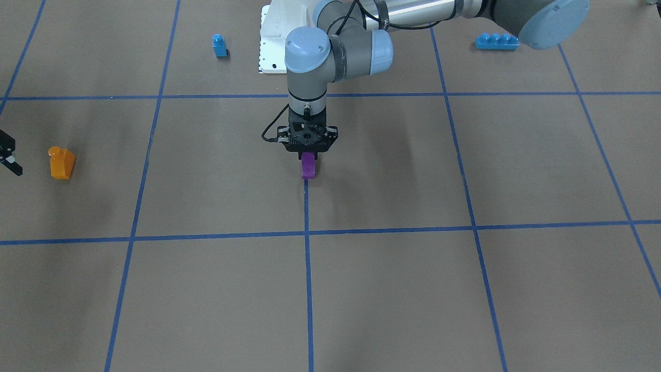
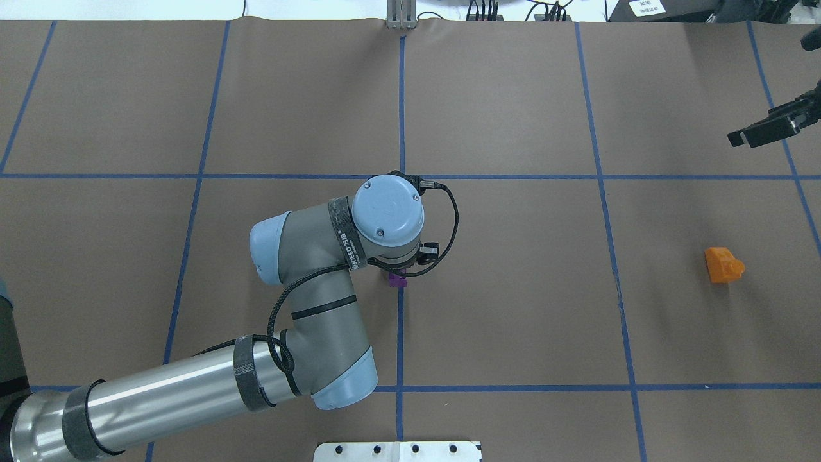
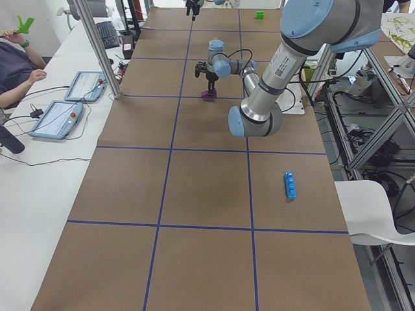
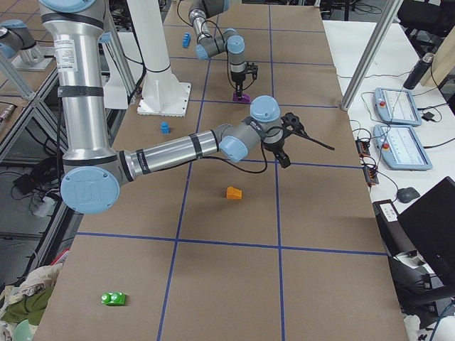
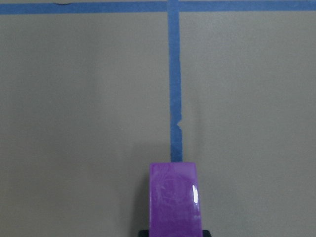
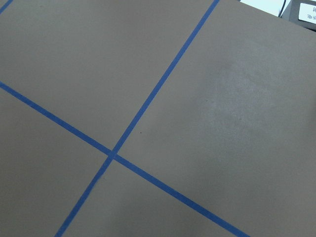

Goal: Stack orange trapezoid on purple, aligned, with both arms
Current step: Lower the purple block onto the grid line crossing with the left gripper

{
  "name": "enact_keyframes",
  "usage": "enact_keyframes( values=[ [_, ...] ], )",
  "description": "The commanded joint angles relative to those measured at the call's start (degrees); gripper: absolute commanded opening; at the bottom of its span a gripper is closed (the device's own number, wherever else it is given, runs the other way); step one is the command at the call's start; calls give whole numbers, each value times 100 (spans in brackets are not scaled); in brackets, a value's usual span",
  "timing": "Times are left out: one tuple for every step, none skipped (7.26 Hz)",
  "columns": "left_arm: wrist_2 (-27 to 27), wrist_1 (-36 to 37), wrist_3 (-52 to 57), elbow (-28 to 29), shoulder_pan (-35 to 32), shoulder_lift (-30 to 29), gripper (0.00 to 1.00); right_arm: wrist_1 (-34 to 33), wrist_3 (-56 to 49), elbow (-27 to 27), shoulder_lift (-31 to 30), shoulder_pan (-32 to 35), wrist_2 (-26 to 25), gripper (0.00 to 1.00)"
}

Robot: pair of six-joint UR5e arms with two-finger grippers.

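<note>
The purple block (image 1: 308, 166) stands on the brown table on a blue tape line. My left gripper (image 1: 309, 159) points straight down and is shut on it. The left wrist view shows the purple block (image 5: 175, 200) between the finger pads. From overhead only a corner of the purple block (image 2: 397, 280) shows under the wrist. The orange trapezoid (image 1: 62, 163) lies free on the table far to my right, its stud pointing sideways in the overhead view (image 2: 723, 264). My right gripper (image 2: 747, 131) hovers beyond it, looks open and holds nothing.
A small blue single-stud block (image 1: 219, 45) and a blue four-stud brick (image 1: 497, 41) sit near the white pedestal base (image 1: 271, 46). A green block (image 4: 114, 298) lies at the table's right end. Operator tablets (image 4: 398, 106) line the far edge.
</note>
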Motion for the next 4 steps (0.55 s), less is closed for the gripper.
enact_keyframes(
  values=[
    [9,0,5,101,19,-9,22,0,9,9,0,4,0,100],
    [9,-9,5,111,20,-17,25,9,9,9,0,-5,0,100],
    [9,-9,5,102,20,-18,29,0,35,9,0,-5,0,100],
    [9,0,5,111,46,-26,29,9,53,0,0,4,0,100]
  ],
)
